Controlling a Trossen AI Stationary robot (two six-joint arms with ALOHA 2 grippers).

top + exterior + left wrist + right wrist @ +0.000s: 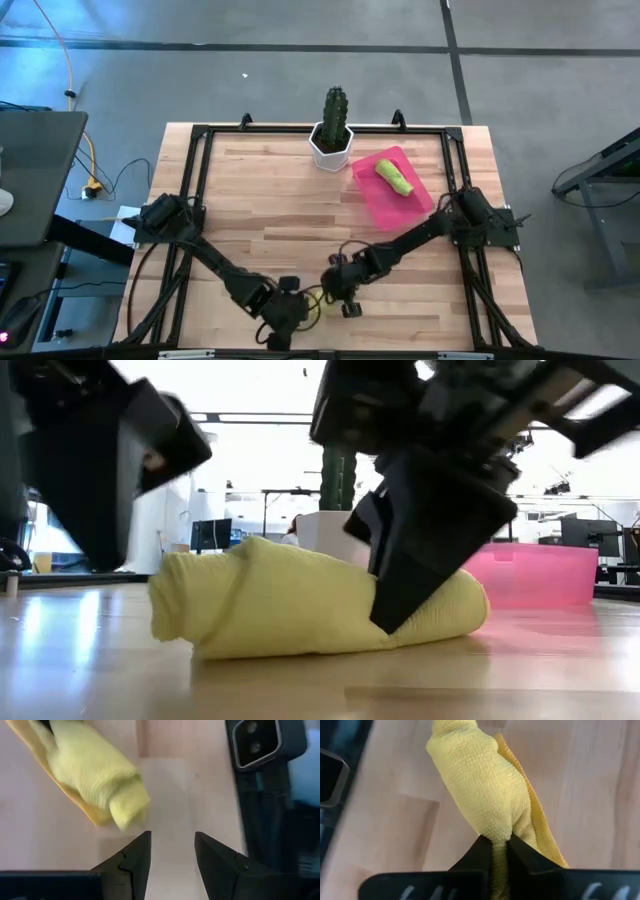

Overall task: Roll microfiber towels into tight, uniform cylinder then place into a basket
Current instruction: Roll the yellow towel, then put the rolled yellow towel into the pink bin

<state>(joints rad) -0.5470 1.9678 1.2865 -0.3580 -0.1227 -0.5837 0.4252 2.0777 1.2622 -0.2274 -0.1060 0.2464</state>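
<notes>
The right gripper (500,845) is clenched on the rolled yellow towel (485,790) partway in from one end, its two fingers pinched so tight on the cloth that only a thin fold shows between them; from that pincer the roll runs straight ahead, its long axis in line with the fingers, with a loose flap of the same cloth lying flat on the table (270,190) along one side; in the low view the towel (290,605) rests on the wood as a fat, slightly uneven cylinder with the right gripper (415,595) pressed down partway in from one end; the left gripper (172,852) hovers released just beyond the other end, jaws apart and holding nothing, the towel (100,775) lying close ahead of its fingertips and a little to one side, not between them; in the high view both pincers, right gripper (340,290) and left gripper (290,310), sit at the near edge of the table with the yellow cloth between them; the basket (385,205) lies well apart from the right pincer, up along its own arm towards the far side, already holding the rolled green towel (394,178), beside the cactus pot (331,145); the right arm is the nearer to the basket and has the grip, so the carry looks to be its job, though an off-centre pinch may let the roll sag or unwind once lifted.
</notes>
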